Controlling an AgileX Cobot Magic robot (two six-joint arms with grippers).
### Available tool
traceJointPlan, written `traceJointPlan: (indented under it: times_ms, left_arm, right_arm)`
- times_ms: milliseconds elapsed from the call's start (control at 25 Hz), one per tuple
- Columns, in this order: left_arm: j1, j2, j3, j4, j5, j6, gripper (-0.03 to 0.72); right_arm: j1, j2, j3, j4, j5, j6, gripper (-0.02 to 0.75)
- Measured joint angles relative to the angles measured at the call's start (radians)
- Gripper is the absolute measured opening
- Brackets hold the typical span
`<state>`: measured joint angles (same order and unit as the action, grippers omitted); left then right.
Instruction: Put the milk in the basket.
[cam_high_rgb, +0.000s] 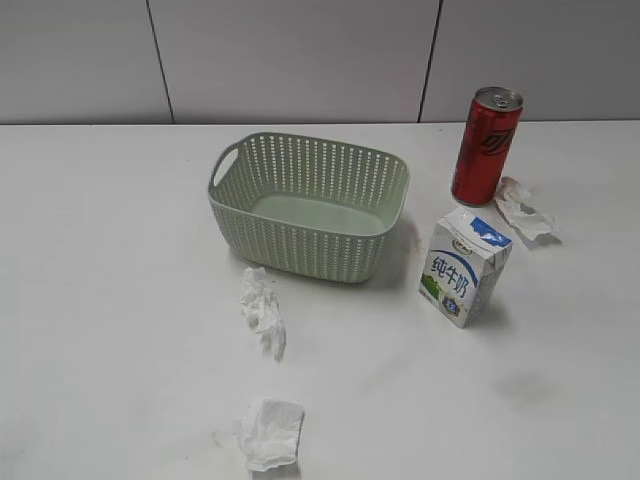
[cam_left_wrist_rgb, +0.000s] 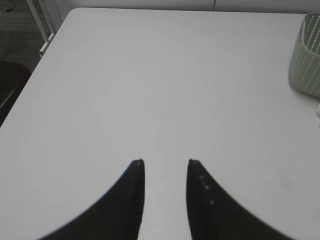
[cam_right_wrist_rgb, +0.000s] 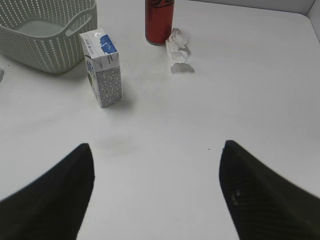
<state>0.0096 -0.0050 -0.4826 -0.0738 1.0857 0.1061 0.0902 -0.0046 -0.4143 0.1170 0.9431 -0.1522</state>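
Note:
The milk, a small white carton with a blue top patch and blue characters, stands upright on the white table just right of the basket, a pale green perforated one that is empty. The milk also shows in the right wrist view, beside the basket. My right gripper is open wide and empty, over bare table well short of the milk. My left gripper is open and empty over bare table, with the basket's corner at the far right. Neither gripper shows in the exterior view.
A tall red can stands behind the milk, with a crumpled tissue beside it. Two more crumpled tissues lie in front of the basket. The table's left edge shows in the left wrist view.

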Motion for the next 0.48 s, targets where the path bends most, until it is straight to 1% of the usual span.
traceJointPlan:
  times_ms: [480]
  left_arm:
    - [0.000,0.000,0.000,0.000,0.000,0.000,0.236]
  right_arm:
    - [0.000,0.000,0.000,0.000,0.000,0.002,0.597]
